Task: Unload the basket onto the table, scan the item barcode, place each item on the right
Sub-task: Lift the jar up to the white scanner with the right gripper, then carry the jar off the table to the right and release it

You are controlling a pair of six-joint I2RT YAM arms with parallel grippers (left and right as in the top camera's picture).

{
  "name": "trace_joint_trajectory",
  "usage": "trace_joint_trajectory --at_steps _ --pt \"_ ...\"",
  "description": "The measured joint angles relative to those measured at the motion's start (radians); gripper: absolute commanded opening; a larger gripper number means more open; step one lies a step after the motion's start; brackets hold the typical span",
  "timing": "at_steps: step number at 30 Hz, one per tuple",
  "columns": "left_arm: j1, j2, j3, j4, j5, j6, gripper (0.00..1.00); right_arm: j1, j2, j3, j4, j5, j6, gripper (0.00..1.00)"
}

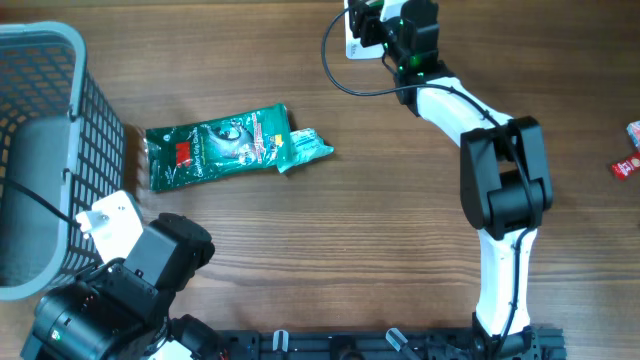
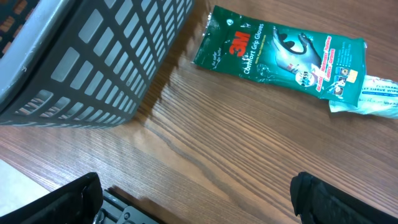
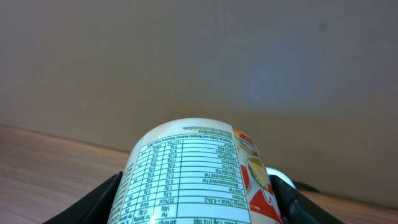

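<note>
Wooden table (image 1: 330,230), overhead view; positions referenced to the green glove packet (image 1: 220,145).

- Grey mesh basket (image 1: 100,120): just beside the packet's left end, on the table's left edge.
- Right arm (image 1: 500,180): stretched away from the robot base, well to the right of the packet and beyond it, at the far edge.
- Left arm (image 1: 120,290): nearer the base than the packet, off its left end, close to the basket.
- Glove packet: lies flat, printed face up, long axis roughly left to right.
- Pale green-white wrapper (image 1: 305,150): touching the packet's right end.
- Right gripper (image 3: 199,205): partly closed, fingers clamped on either side of a white cylindrical container (image 3: 186,168), held off the table; nutrition table faces the wrist camera.
- Left gripper (image 2: 196,199): jaws fully spread, nothing between them, hovering above bare wood near the packet.
- Small red packet (image 1: 626,167): far right of the glove packet, at the table edge.
</note>
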Motion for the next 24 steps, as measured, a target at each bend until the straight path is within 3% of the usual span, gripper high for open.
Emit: trace_joint_trajectory --at_steps 7,11,17,24 --pt "0.000 0.000 0.000 0.000 0.000 0.000 1.00 0.005 0.028 0.021 -0.028 0.037 0.006 0.61" --pt "0.000 0.000 0.000 0.000 0.000 0.000 1.00 -0.001 0.029 0.051 -0.142 0.048 0.006 0.59" --pt "0.000 0.000 0.000 -0.001 0.000 0.000 1.00 -0.122 -0.080 0.112 -0.542 0.047 0.006 0.58" --pt "0.000 0.000 0.000 0.000 0.000 0.000 1.00 -0.539 -0.284 0.159 -1.069 0.063 0.007 0.57"
